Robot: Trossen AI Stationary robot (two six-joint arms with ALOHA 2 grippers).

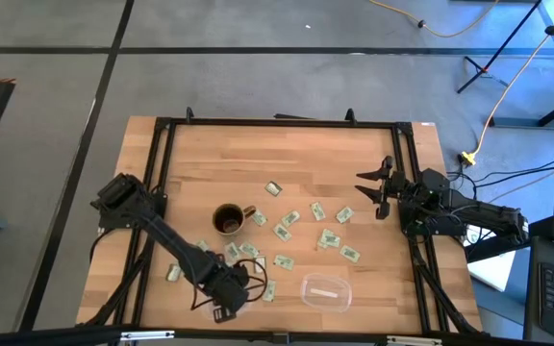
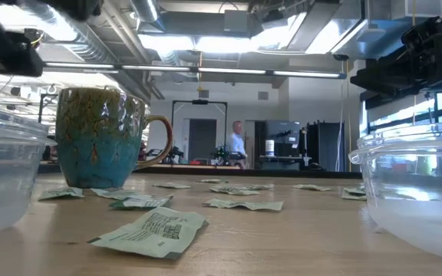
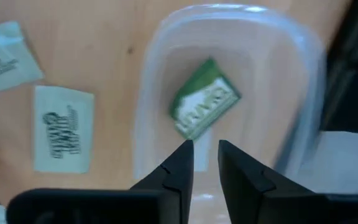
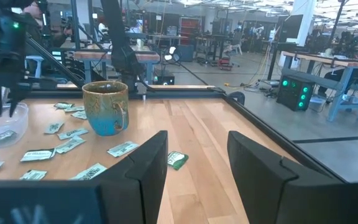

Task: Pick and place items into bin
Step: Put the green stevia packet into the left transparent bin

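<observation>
Left wrist view: left end effector (image 3: 205,163), narrowly parted, hangs over clear bin (image 3: 303,81) at frame centre, green packet (image 3: 204,98) lying inside; lift straight clear, right end effector (image 4: 194,165) wide.

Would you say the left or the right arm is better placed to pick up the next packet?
Left. The left gripper hangs open above a clear bin, with packets beside it. The right gripper waits, open, at the table's far right edge.
</observation>
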